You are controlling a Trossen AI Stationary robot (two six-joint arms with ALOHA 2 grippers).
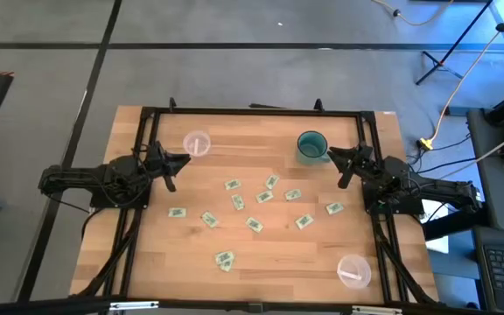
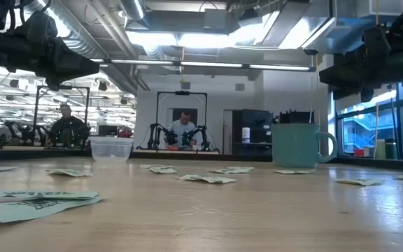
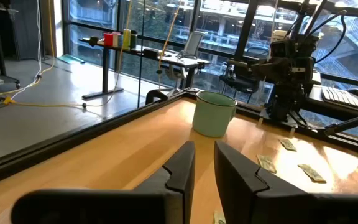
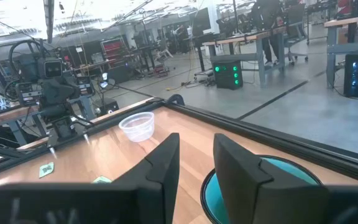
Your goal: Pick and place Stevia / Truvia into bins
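Observation:
Several small white-and-green sachets [image 1: 237,202] lie flat and scattered across the middle of the wooden table; the low view shows them [image 2: 207,179] too. One clear cup [image 1: 197,143] stands near the far-left corner, and a second [image 1: 353,271] stands near the near-right corner. My left gripper [image 1: 178,172] hovers open at the left side, just near of the far-left cup. My right gripper [image 1: 339,166] hovers open at the right side, beside the teal mug. In the wrist views both pairs of fingers are empty, the left gripper [image 3: 205,152] and the right gripper [image 4: 196,149].
A teal mug with a handle [image 1: 311,146] stands at the far right of the table, just below and in front of my right gripper's fingers [image 4: 272,180]. A black frame [image 1: 252,112] runs along the table's far and side edges. People sit in the room beyond.

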